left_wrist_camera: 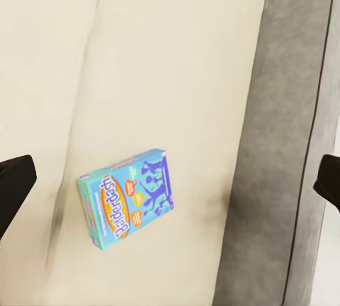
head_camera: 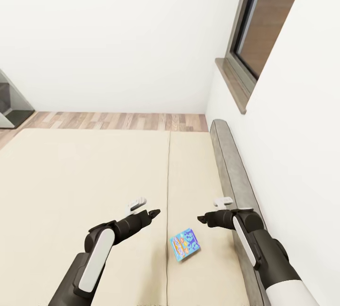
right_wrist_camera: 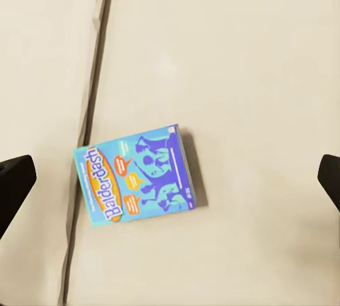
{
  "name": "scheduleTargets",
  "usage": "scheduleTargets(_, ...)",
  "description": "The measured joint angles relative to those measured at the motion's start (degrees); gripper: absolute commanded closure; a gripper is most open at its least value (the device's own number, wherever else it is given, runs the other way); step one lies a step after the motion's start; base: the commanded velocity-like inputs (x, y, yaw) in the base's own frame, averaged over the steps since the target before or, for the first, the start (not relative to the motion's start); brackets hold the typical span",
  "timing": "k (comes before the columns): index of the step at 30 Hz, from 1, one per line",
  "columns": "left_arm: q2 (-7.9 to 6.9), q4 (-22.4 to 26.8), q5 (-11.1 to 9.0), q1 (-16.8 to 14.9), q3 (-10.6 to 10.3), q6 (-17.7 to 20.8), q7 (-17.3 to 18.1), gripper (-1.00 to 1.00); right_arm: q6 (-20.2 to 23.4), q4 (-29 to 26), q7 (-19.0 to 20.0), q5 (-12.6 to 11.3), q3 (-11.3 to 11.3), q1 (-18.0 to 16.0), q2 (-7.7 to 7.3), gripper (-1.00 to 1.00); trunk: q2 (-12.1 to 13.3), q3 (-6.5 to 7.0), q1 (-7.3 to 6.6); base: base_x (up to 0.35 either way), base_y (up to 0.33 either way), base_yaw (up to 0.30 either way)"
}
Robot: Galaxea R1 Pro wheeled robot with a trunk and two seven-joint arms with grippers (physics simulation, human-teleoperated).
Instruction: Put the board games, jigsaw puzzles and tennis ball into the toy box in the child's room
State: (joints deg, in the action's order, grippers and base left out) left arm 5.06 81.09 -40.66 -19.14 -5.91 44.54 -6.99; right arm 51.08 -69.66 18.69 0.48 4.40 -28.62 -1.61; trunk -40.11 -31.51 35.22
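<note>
Beige bed [head_camera: 71, 174] fills the lower frame; blue board game [head_camera: 185, 244] lies ungrasped at bottom centre, left end effector [head_camera: 152, 213] and right end effector [head_camera: 204, 218] both spread, empty; boxing not begun here.

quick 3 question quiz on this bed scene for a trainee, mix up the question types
1. True or false: the blue board game lies flat on the bed.
2. What are the left gripper and right gripper holding? A) the game B) nothing C) a ball
3. Fill in: the grey headboard runs along the wall under the ____.

Key: 1 true; 2 B, both open and empty; 3 window.
</note>
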Motion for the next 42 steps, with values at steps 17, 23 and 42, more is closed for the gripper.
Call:
scheduleTargets(17,-0.13,-0.1,0.1,0.0,-0.2,-0.1,0.1,-1.00,0.0,-0.1,0.0,0.0,0.0,0.0,-0.01,-1.00,0.0,-1.57,0.00,0.000,0.000,0.000)
scheduleTargets(23,-0.23,-0.2,0.1,0.0,-0.2,-0.1,0.5,-1.00,0.0,-0.1,0.0,0.0,0.0,0.0,0.02,-1.00,0.0,-2.12,0.00,0.000,0.000,0.000)
scheduleTargets(42,-0.63,0.3,0.1,0.3,-0.3,-0.1,2.0,-1.00,0.1,-0.9,0.0,0.0,0.0,0.1,-0.35,-1.00,0.0,-3.87,0.00,0.000,0.000,0.000)
